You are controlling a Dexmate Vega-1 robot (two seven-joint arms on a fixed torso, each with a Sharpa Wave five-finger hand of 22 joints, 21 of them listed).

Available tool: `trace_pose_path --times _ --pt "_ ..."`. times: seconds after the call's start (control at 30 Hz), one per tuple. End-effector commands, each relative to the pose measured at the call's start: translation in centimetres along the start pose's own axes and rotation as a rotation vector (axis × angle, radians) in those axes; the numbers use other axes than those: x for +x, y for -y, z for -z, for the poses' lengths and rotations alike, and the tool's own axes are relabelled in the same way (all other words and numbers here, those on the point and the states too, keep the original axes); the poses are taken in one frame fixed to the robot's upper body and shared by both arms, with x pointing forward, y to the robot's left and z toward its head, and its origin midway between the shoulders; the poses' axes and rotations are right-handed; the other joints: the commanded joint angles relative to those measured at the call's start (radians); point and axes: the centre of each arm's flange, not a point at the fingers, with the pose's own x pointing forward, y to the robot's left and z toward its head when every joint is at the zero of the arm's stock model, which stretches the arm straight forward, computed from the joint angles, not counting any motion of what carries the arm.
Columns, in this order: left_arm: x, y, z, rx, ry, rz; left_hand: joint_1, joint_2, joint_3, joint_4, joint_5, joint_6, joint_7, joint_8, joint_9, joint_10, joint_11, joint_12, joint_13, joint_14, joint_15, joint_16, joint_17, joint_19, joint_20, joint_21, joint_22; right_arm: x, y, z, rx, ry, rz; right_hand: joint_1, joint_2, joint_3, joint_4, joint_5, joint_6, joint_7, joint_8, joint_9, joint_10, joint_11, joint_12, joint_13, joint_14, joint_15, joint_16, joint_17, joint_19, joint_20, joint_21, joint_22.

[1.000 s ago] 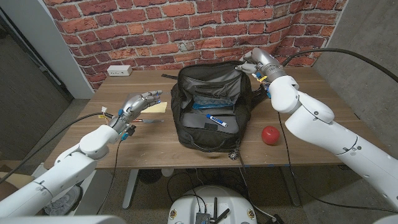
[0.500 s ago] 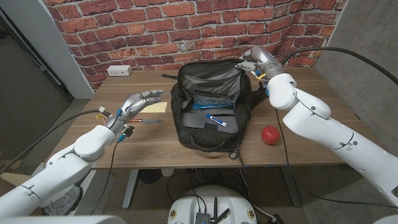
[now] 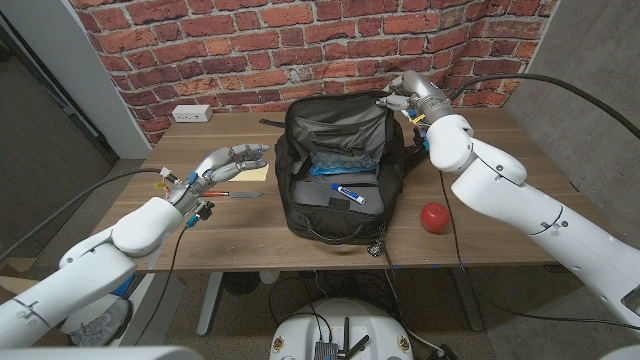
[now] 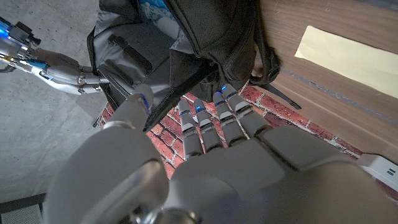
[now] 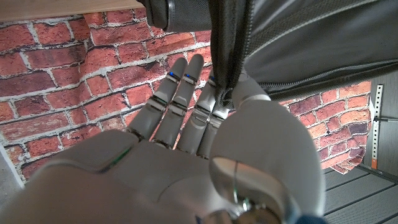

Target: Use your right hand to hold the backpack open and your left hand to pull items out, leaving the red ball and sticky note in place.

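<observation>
The black backpack (image 3: 340, 175) lies open at the table's middle, its flap raised at the back. My right hand (image 3: 405, 97) pinches the flap's zipper edge (image 5: 225, 68) between thumb and finger, holding it up. Inside lie a white and blue marker (image 3: 348, 193) and a blue packet (image 3: 335, 166). My left hand (image 3: 228, 165) hovers open, fingers apart, left of the backpack and over the yellow sticky note (image 3: 252, 172). The left wrist view shows the sticky note (image 4: 348, 53) and the backpack (image 4: 186, 37) beyond my left hand's fingers (image 4: 214, 121). The red ball (image 3: 434, 216) sits on the table right of the backpack.
A thin red-handled tool lies on the table near my left hand. A white power strip (image 3: 192, 113) sits at the back left by the brick wall. A round charm hangs from the backpack toward the table's front edge.
My left arm has eased forward, and its hand has drifted slightly toward the backpack. My right hand keeps its pinch on the flap in almost the same place.
</observation>
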Motion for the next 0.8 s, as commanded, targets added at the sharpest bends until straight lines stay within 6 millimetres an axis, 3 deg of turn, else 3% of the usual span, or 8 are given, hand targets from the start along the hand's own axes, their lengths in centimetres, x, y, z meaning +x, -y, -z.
trace_pose_path --times 0.03,0.17,0.27,0.8 --pt "-0.1 0.6 -2.4 0.144 0.033 0.071 0.019 -0.005 -0.007 0.002 0.002 0.001 -0.014 -0.006 0.001 0.015 -0.001 0.004 0.001 0.017 -0.136 0.005 0.000 0.007 -0.095 -0.001 0.002 0.6 -0.4 -0.2 0.013 0.013 0.001 0.023 0.023 -0.004 0.002 0.003 0.016 -0.009 -0.004 0.003 0.003 0.007 -0.004 0.002 0.012 -0.126 -0.005 0.003 0.014 -0.128 0.006 0.005" --pt "0.4 0.8 -3.1 0.202 0.055 0.100 0.027 -0.008 -0.010 0.002 0.002 0.000 -0.010 -0.008 0.001 0.019 -0.001 0.004 0.001 0.021 -0.140 0.005 0.000 0.008 -0.095 -0.001 0.002 0.6 -0.4 -0.2 0.018 0.017 0.005 0.023 0.023 -0.005 0.002 0.004 0.016 -0.008 -0.006 0.003 0.002 0.008 -0.004 0.002 0.013 -0.126 -0.006 0.004 0.015 -0.128 0.007 0.005" --pt "1.0 0.9 -3.8 0.237 0.083 0.129 0.044 -0.016 -0.017 0.004 0.001 0.013 0.009 -0.006 0.001 0.026 -0.003 0.002 0.001 0.030 -0.144 0.005 0.000 0.006 -0.096 -0.002 0.002 0.7 -0.4 -0.2 0.023 0.020 0.008 0.024 0.023 -0.006 0.003 0.004 0.016 -0.008 -0.007 0.003 0.001 0.009 -0.005 0.003 0.014 -0.126 -0.006 0.005 0.015 -0.128 0.008 0.005" --pt "4.0 1.9 -6.7 0.364 0.177 0.251 0.073 -0.026 -0.030 0.006 0.001 0.017 0.018 -0.011 -0.001 0.031 -0.005 -0.004 0.000 0.036 -0.152 0.002 0.001 0.009 -0.102 -0.002 0.003 1.5 -0.2 0.1 0.032 0.042 0.030 0.028 0.025 -0.010 0.004 0.006 0.017 -0.006 -0.015 0.004 0.002 0.009 -0.006 0.007 0.025 -0.126 -0.005 0.010 0.019 -0.127 0.014 0.005"
